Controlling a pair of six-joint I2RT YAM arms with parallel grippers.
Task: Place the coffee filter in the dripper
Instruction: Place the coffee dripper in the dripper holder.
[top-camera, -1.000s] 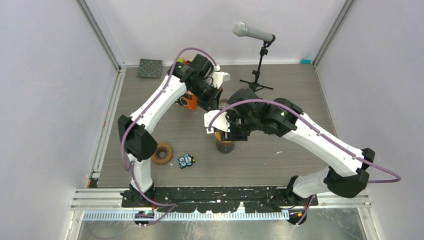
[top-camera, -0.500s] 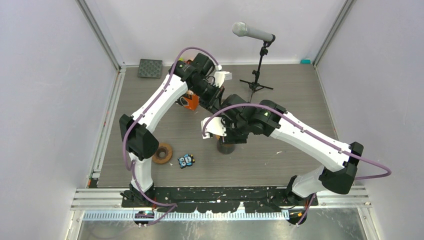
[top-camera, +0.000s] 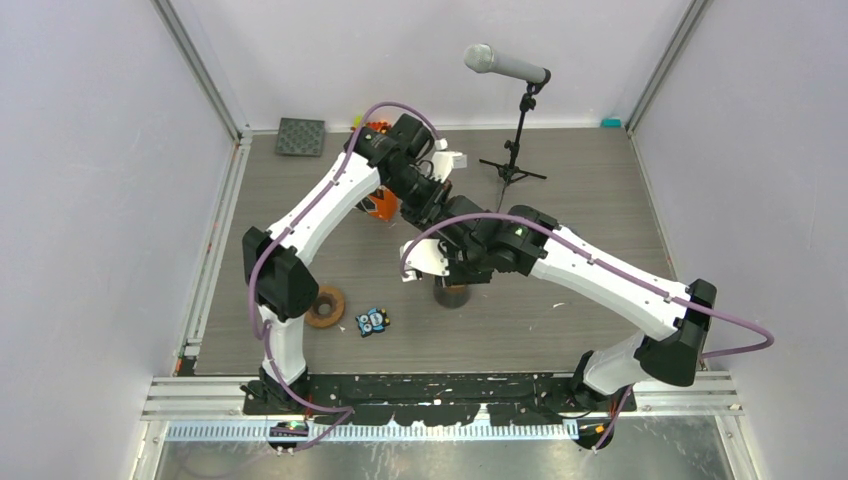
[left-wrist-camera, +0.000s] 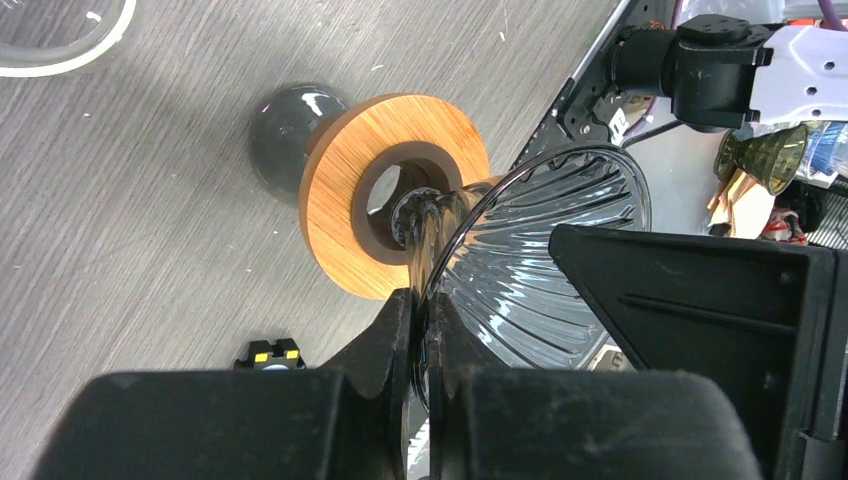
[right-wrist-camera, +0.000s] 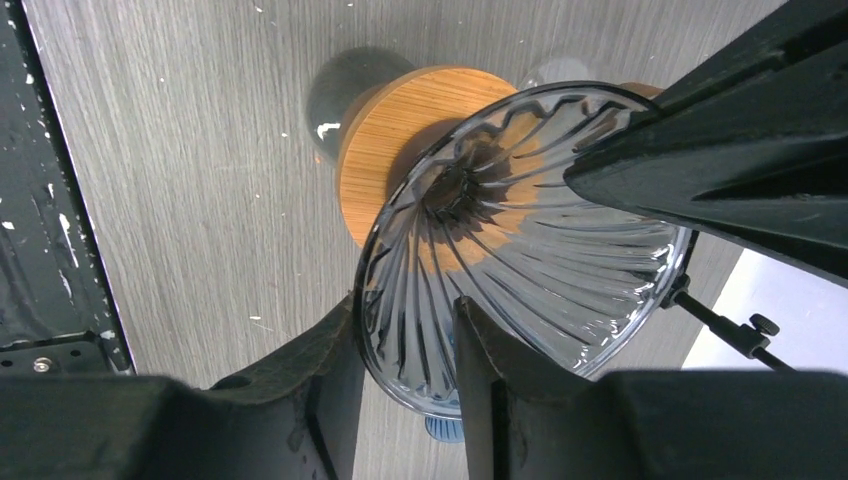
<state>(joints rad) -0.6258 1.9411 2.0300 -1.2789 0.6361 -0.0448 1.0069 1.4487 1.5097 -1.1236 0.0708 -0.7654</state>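
Note:
The dripper (left-wrist-camera: 540, 240) is a ribbed clear glass cone with a round wooden collar (left-wrist-camera: 400, 190). It is held tilted above the table. My left gripper (left-wrist-camera: 420, 300) is shut on its glass rim. In the right wrist view the dripper (right-wrist-camera: 520, 250) fills the middle. My right gripper (right-wrist-camera: 405, 320) is open and straddles the rim, one finger outside the cone and one inside. In the top view both grippers meet near the table's middle (top-camera: 450, 245), and the arms hide the dripper. I see no coffee filter for certain. A tan paper piece (left-wrist-camera: 745, 205) lies at the right edge.
A dark glass cup (top-camera: 452, 294) stands below the right arm. A wooden ring (top-camera: 324, 306) and a small blue toy (top-camera: 372, 321) lie at the front left. A microphone stand (top-camera: 515, 150), a black mat (top-camera: 301, 136) and an orange object (top-camera: 381, 205) are at the back.
My right arm has lowered its gripper, and its elbow came in. My left gripper has shifted slightly towards the front. They now meet at the dripper.

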